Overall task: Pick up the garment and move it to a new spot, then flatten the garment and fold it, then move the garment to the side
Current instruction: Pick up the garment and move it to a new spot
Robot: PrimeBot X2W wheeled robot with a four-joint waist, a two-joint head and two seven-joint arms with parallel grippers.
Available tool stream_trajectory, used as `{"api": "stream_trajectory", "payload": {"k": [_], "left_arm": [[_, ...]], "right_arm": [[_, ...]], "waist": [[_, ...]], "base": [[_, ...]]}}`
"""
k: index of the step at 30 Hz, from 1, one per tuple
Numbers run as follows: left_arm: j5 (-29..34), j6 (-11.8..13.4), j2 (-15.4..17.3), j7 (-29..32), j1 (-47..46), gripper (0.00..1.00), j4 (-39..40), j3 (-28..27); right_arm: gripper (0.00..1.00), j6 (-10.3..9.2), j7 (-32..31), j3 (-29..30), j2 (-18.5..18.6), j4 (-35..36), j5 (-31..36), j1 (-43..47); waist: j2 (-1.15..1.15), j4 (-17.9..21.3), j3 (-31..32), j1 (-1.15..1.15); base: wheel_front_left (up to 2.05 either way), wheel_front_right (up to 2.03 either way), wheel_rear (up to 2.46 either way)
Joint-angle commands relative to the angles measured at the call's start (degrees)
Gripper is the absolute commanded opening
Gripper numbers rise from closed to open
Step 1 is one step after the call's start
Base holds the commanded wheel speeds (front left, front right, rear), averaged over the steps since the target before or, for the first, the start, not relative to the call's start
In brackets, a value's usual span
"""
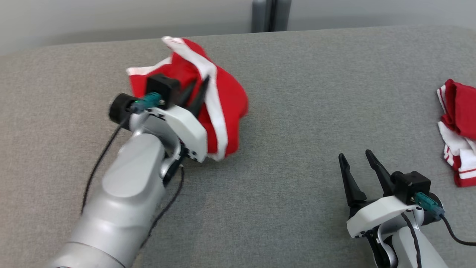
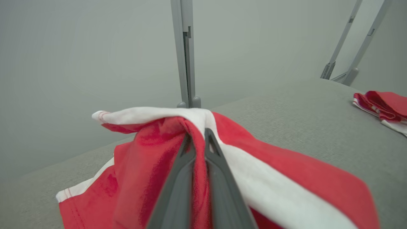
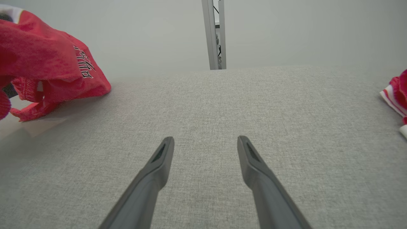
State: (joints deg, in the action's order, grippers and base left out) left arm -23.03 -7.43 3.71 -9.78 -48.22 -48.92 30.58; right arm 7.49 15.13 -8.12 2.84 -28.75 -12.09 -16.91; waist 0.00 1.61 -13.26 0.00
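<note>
- Head view puts the red garment (image 1: 223, 93) at the far left of the grey padded surface (image 1: 297, 93), bunched into a loose mound with a broad white band running over its top and down its front
- Left wrist view shows a fold of the garment (image 2: 286, 178) drawn up into a peak, red cloth falling away on both sides and a white-edged hem spreading at the lower left
- Right wrist view catches the same garment (image 3: 41, 63) from the side, with black-and-white lettering (image 3: 85, 66) on its flank; its right tip meets the surface, while whether the rest is lifted clear I cannot tell
- Left gripper (image 1: 200, 81) reaches into the mound from the near side, its fingers pinched together on the raised fold (image 2: 197, 135), a strip of red cloth caught between them
- Right gripper (image 1: 354, 154) sits well apart at the near right, fingers spread wide with nothing between them, above bare grey fabric (image 3: 206, 138)
- Second red-and-white garment (image 1: 459, 123) lies crumpled at the far right edge of the surface, well away from both grippers
- Grey upright post (image 1: 270, 15) stands behind the far edge of the surface, against a plain pale wall
</note>
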Motion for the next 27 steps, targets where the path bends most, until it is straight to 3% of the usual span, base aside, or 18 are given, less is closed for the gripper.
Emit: {"api": "stream_trajectory", "payload": {"k": [1, 8, 11, 14, 15, 16, 23, 27], "left_arm": [[-1.2, 0.0, -0.1, 0.4, 1.2, 0.00, 0.9, 1.6], [-10.9, 0.0, -0.3, 5.6, 4.8, 0.00, 10.3, 22.3], [-13.5, 0.0, 2.4, 6.1, 5.5, 0.00, 10.3, 27.0], [-14.8, 0.0, 3.8, 3.8, 5.8, 0.00, 8.2, 27.3], [-15.0, 0.0, 4.0, 2.6, 6.2, 0.44, 7.2, 26.8], [-15.4, 0.4, 4.1, 1.3, 6.7, 1.00, 6.2, 26.2], [-18.3, 4.4, 5.0, -5.1, 10.8, 1.00, 2.1, 19.5], [-17.6, 7.8, 6.6, -5.4, 15.1, 1.00, 5.8, 11.9]], "right_arm": [[1.00, 0.00, 0.0, -0.1, 0.2, -0.1, -0.3, 0.6], [1.00, 0.00, 0.0, -0.1, 0.2, -0.1, -0.9, 0.9], [1.00, 0.00, 0.0, 0.4, 0.2, -0.1, -0.9, 1.2], [1.00, 0.00, 0.0, 0.8, 0.2, -0.2, -1.0, 1.6], [1.00, 0.00, 0.0, 0.8, 0.2, -0.2, -1.0, 1.8], [1.00, 0.00, 0.0, 0.9, 0.2, -0.3, -1.1, 2.0], [1.00, 0.00, 0.0, 1.1, 0.2, -0.5, -1.2, 2.5], [1.00, 0.00, 0.0, 1.2, 0.2, -0.5, -0.8, 3.5]], "waist": [[0.00, 1.4, 0.4, 0.00], [0.00, 4.1, 1.0, 0.00], [0.00, 4.4, 1.4, 0.00], [0.00, 4.5, 1.9, 0.00], [0.00, 4.4, 2.2, 0.00], [0.00, 4.4, 2.5, 0.00], [0.00, 4.0, 5.1, 0.00], [0.00, 3.7, 7.2, 0.00]], "base": [[0.00, 0.00, 0.00], [0.00, 0.00, 0.00], [0.00, 0.00, 0.00], [0.00, 0.00, 0.00], [0.00, 0.00, 0.00], [0.00, 0.00, 0.00], [0.00, 0.00, 0.00], [0.00, 0.00, 0.00]]}}
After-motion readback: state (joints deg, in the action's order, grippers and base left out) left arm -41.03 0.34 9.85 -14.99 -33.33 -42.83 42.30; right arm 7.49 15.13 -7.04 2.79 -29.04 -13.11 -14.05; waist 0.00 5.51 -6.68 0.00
